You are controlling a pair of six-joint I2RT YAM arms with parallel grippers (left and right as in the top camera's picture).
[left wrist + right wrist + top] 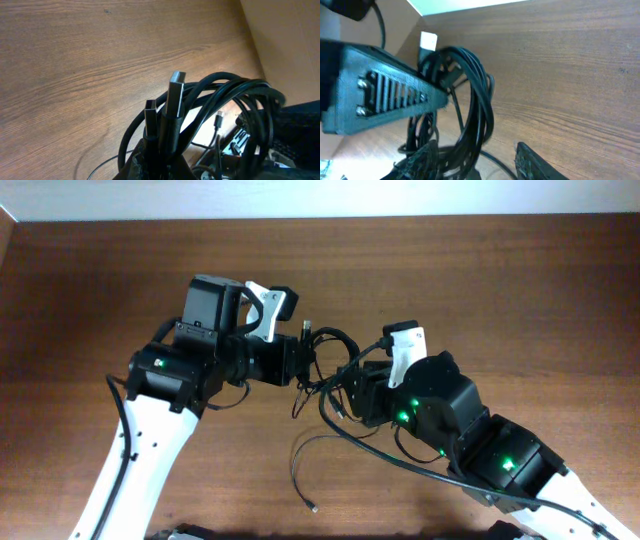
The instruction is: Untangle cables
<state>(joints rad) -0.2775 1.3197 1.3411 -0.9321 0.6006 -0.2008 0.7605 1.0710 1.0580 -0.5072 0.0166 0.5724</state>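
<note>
The cables form a black knotted bundle held above the table between my two grippers. My left gripper is shut on the bundle. In the left wrist view its jaws pinch the wires, two plug ends stick up, and loops hang to the right. My right gripper is open just right of the bundle. In the right wrist view the loops hang between its spread fingers, close to the left finger. One thin cable hangs down from the bundle.
The wooden table carries both arms close together at its centre. The left gripper's body fills the left of the right wrist view. A thicker arm cable hangs beside the left arm.
</note>
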